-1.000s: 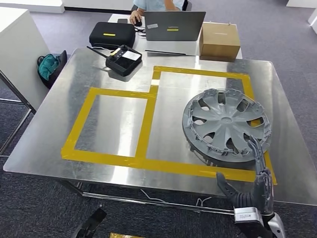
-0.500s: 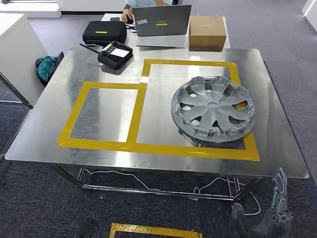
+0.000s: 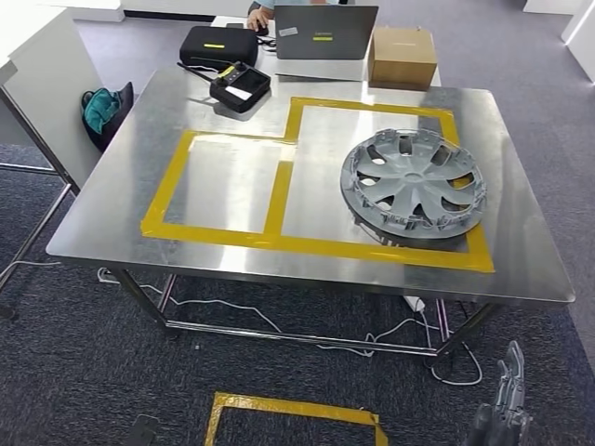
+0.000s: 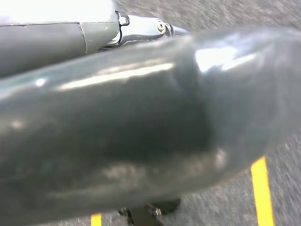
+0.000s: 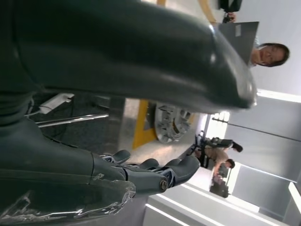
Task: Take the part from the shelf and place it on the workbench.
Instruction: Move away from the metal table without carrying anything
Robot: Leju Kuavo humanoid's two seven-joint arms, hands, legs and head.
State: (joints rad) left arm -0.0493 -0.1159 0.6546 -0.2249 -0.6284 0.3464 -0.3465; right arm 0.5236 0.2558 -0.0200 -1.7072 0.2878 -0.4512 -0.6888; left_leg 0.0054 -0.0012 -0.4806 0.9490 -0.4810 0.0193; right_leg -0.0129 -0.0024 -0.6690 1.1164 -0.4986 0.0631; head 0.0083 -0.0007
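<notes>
The hubcap (image 3: 413, 183) lay on the bench (image 3: 105, 214), overlapping the tape (image 3: 316, 247). The right hand (image 3: 507, 407), fingers apart and empty, hung below; swinging up, it could knock the bench edge.

The head camera looks down and forward across the steel tabletop (image 3: 99, 223) from a standing distance. The right wrist camera, close behind its right hand (image 5: 149, 172), shares the wheel cover (image 3: 413, 183); the left wrist camera faces carpeted floor (image 4: 284, 197).
</notes>
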